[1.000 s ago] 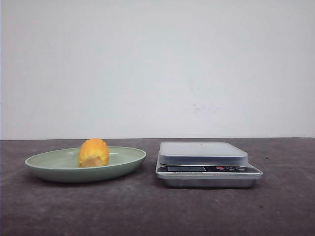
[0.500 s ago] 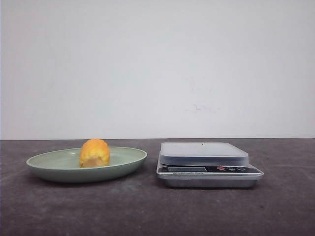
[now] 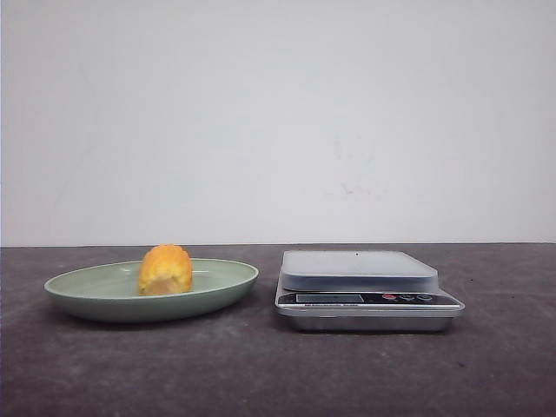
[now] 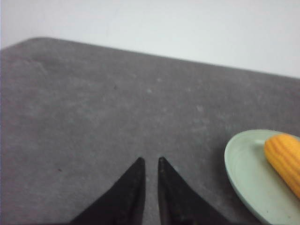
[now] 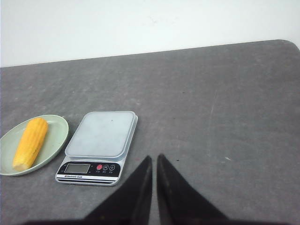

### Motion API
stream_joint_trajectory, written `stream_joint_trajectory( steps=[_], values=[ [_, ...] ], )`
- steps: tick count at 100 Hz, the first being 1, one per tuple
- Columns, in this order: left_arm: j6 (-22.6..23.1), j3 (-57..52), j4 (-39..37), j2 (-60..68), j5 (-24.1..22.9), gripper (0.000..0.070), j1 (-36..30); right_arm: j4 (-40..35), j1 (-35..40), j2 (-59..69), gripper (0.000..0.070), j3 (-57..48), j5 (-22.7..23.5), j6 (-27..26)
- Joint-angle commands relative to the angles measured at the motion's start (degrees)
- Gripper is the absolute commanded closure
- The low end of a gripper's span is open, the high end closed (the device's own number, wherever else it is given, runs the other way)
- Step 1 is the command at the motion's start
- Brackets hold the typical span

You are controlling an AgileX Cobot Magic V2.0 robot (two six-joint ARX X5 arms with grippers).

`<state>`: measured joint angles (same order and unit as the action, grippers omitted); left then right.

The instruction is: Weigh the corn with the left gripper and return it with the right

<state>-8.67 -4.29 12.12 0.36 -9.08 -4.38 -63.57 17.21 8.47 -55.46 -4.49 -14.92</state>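
The corn (image 3: 165,269), a yellow-orange kernelled cob with a paler cut end, lies in a pale green plate (image 3: 87,291) on the left of the table. It also shows in the left wrist view (image 4: 283,157) and the right wrist view (image 5: 30,143). My left gripper (image 4: 150,160) is shut and empty over bare table, off to one side of the plate (image 4: 243,164). My right gripper (image 5: 154,157) is shut and empty above the table, well away from the scale. Neither gripper shows in the front view.
A silver digital kitchen scale (image 3: 360,278) with a flat grey platform stands right of the plate, a small gap between them; it also shows in the right wrist view (image 5: 98,140). The dark grey table meets a white wall behind.
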Motion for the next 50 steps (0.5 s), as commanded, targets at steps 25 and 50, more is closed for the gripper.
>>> stream_joint_trajectory(
  steps=[25,50],
  values=[
    [2.08,3.54,-1.84,-0.17,0.24,0.07,0.52,0.79,0.17,0.0,0.0689,-0.79,0.0,-0.52],
    [1.99,3.5,-1.84,-0.17,0.15,0.07,0.55,0.79,0.17,0.0,0.0689,-0.79,0.0,-0.52]
  ],
)
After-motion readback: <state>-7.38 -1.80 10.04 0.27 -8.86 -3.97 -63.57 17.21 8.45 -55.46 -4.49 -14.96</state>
